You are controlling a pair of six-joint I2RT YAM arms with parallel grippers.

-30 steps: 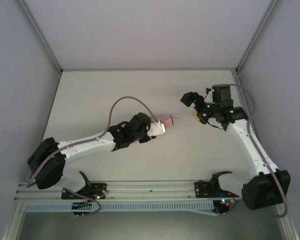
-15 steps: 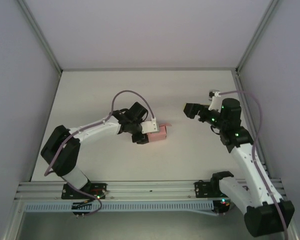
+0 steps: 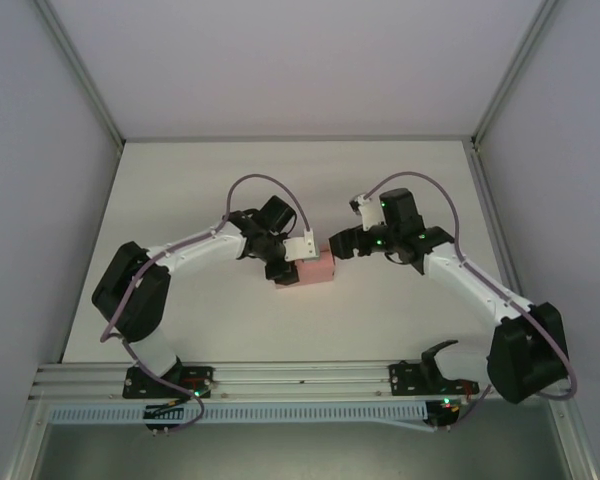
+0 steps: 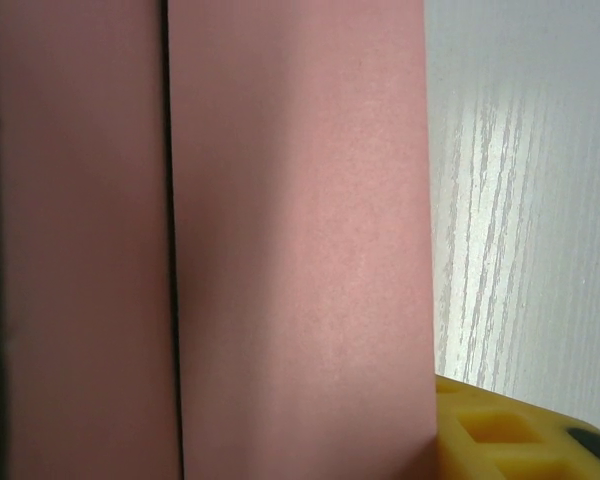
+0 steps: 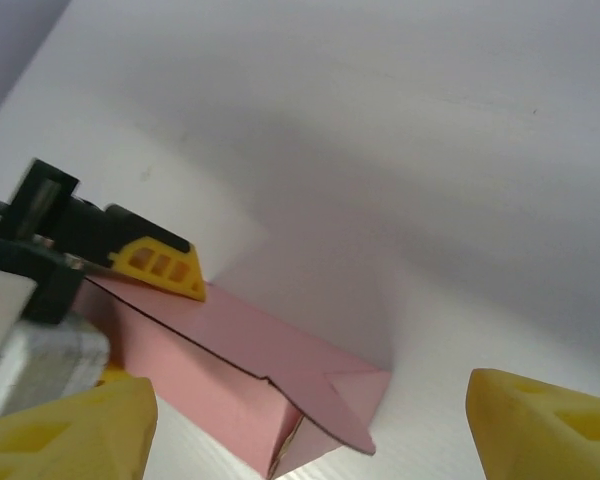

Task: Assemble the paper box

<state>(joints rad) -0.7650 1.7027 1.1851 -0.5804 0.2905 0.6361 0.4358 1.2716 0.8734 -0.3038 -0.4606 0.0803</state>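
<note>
left end effector (image 3: 292, 262) grips paper box (image 3: 318, 269), right end effector (image 3: 339, 243) close beside.

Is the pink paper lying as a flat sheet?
No, the box is already folded up, with side walls and a top flap.

Far half of desk (image 3: 280, 170) bare, free to pass. At ctr the paper box (image 3: 318, 268) blocks; left fingers (image 5: 160, 265) clamp its left side, right fingers (image 5: 70, 430) stand apart just at its right end. Side walls (image 3: 40, 200) shut both flanks.
</note>
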